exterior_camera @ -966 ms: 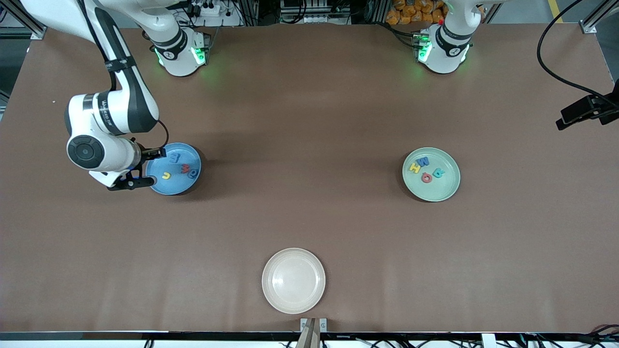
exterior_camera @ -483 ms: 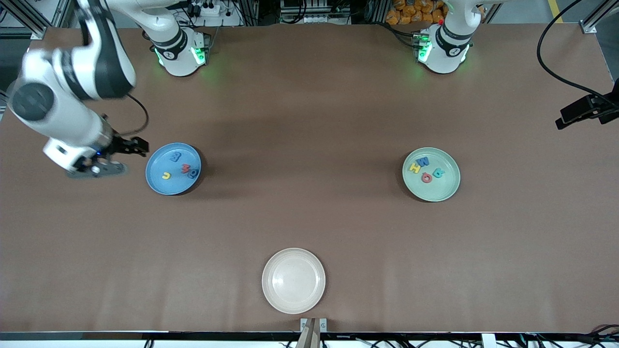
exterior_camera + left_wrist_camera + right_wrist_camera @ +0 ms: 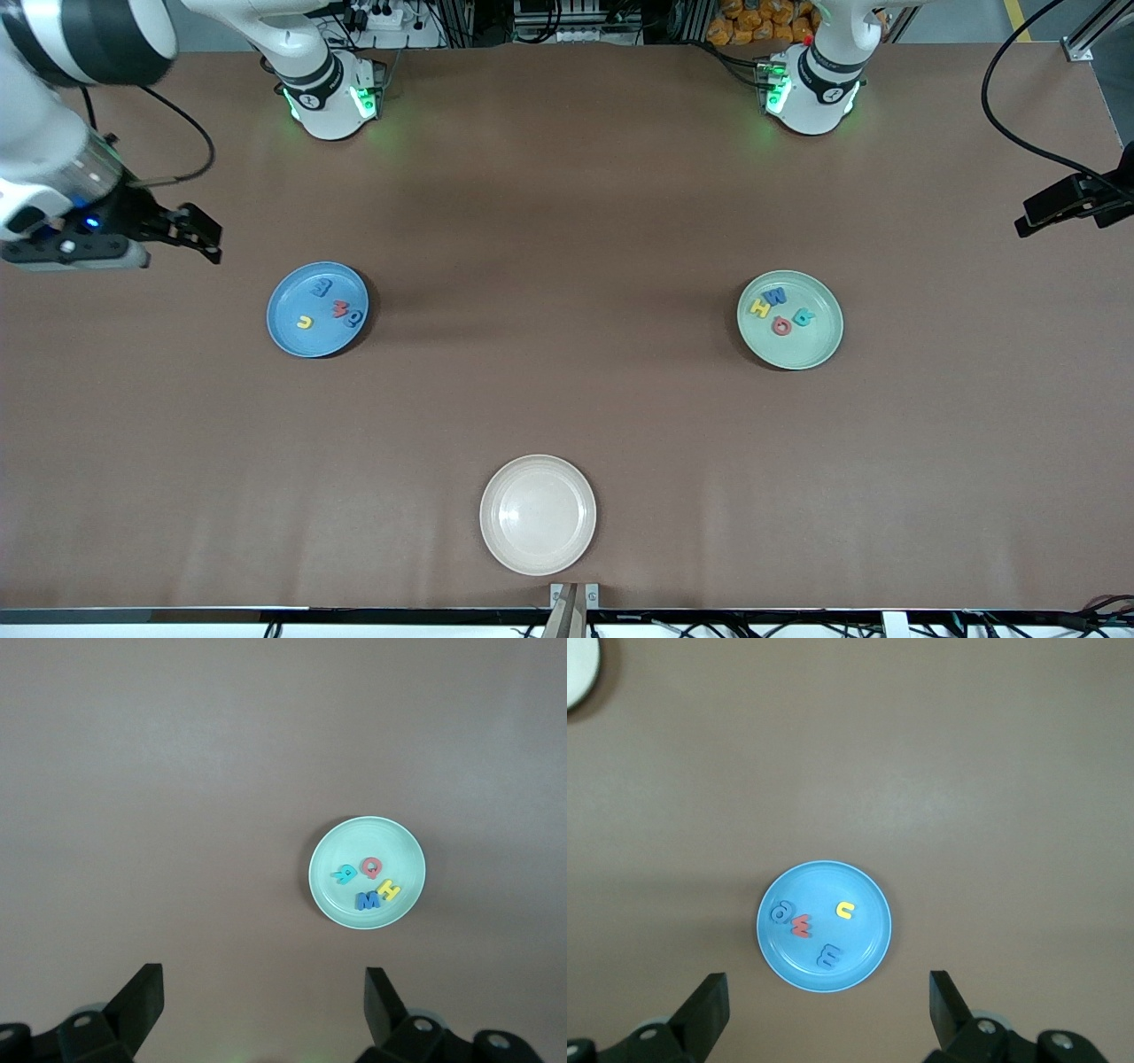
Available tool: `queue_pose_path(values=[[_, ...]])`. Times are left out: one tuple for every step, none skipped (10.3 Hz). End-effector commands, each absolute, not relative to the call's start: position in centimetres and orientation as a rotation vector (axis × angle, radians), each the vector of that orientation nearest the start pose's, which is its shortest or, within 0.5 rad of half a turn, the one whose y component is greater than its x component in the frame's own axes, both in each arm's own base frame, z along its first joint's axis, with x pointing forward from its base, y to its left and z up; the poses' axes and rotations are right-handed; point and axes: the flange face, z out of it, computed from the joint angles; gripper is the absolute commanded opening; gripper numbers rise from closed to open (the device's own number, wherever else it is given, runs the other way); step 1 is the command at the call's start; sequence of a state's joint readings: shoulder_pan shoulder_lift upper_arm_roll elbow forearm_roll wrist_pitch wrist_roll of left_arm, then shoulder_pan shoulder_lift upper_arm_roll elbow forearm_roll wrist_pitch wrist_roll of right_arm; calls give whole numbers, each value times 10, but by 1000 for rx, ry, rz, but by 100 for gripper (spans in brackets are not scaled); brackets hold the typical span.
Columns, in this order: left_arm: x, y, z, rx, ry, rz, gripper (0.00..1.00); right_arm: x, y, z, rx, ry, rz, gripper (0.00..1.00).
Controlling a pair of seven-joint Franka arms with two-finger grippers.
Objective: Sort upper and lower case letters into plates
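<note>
Since the earlier frames we saw the right arm swing up and away from the blue plate [image 3: 317, 309], until the right gripper [image 3: 197, 232] hung over bare worktop near the edge at the right arm's end, its fingers spread and nothing between them. We found the left arm waiting, drawn back by its base; the left gripper [image 3: 264, 1001] showed at the right edge of the front view, fingers wide apart and empty, high above the table.

The table [image 3: 567, 221] carried three plates. We saw the cream-white plate [image 3: 538, 514] close to the edge nearest the front camera, midway along it. The blue plate sat toward the right arm's end and the mint green plate [image 3: 790, 320] toward the left arm's end.

Four letters lay in the blue plate: two blue, one red, one yellow [image 3: 304, 322]. Four more lay in the green plate: yellow, blue, red [image 3: 780, 327] and teal.
</note>
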State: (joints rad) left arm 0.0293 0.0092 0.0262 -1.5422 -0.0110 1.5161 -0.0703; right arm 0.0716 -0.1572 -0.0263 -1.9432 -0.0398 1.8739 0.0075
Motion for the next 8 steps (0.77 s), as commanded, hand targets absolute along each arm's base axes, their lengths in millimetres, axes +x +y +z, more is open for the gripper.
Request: queue_pose_path(values=[[548,29,634,-3161,-168,61,100,521,14,602,-3147,-40,-160,100],[549,28,632,-3161,-165,65,100,521,13,618,-3145,-37,-179,100],[548,29,632,-3160,-165,65,100,520,11,630,-3144,-28,-176,100],[549,29,633,-3160,-165,63,100,518,12,640,-3127,-21,-180,100],[549,28,633,-3160,-163,63,100,516,15,649,-3101,11,-177,100],[549,27,632,-3160,-161,65,100,513,15,658,-3095,32,-167,100],[550,28,630,-3156,-163,70,100,511,17,660,-3088,45,-149,100],[551,29,628,-3152,-163,77,100,510,20,661,-3064,44,-132,100]])
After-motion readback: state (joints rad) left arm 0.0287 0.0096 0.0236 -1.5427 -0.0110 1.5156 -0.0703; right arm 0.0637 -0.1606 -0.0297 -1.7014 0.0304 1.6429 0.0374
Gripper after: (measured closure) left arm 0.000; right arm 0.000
